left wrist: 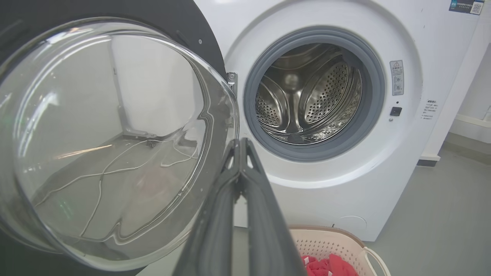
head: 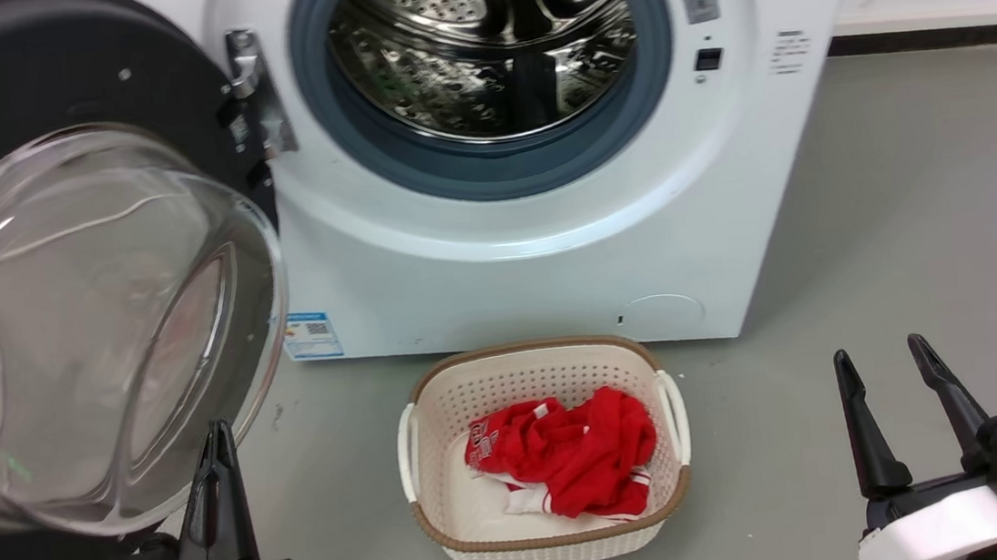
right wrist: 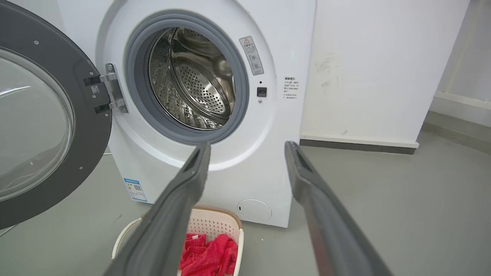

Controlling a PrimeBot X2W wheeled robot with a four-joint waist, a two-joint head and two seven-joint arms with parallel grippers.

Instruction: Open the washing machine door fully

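- Two grippers show in my head feed. The left gripper (head: pixel 219 432) is at the lower left, its long dark fingers pressed together with nothing between them.
- Its tips sit right at the lower rim of the glass bowl (head: pixel 82 329). I cannot tell whether they touch it.
- The right gripper (head: pixel 878 351) is at the lower right over the bare grey floor (head: pixel 915 231). Its fingers are spread wide and empty, well apart from everything else.
- The washing machine door (head: pixel 4 81) stands open to the left of the drum opening. It is a broad round disc of glossy black with the clear domed bowl bulging out of its centre toward me.
- A metal hinge (head: pixel 246 76) joins the door's edge to the front of the washing machine (head: pixel 552 266), a big smooth white box.
- Inside the machine, the steel drum (head: pixel 485 43) is shiny and perforated, ringed by a grey-blue rubber gasket (head: pixel 488 176). I see no laundry in the part I can see.
- Low on the white front are a blue label sticker (head: pixel 312 334) and a small round flap (head: pixel 662 314).
- A laundry basket (head: pixel 533 350) stands on the floor just in front of the machine, between my two grippers. It is cream perforated plastic with a brown rim.
- In the basket lies a crumpled red garment (head: pixel 570 451), with some white cloth (head: pixel 520 502) under it.
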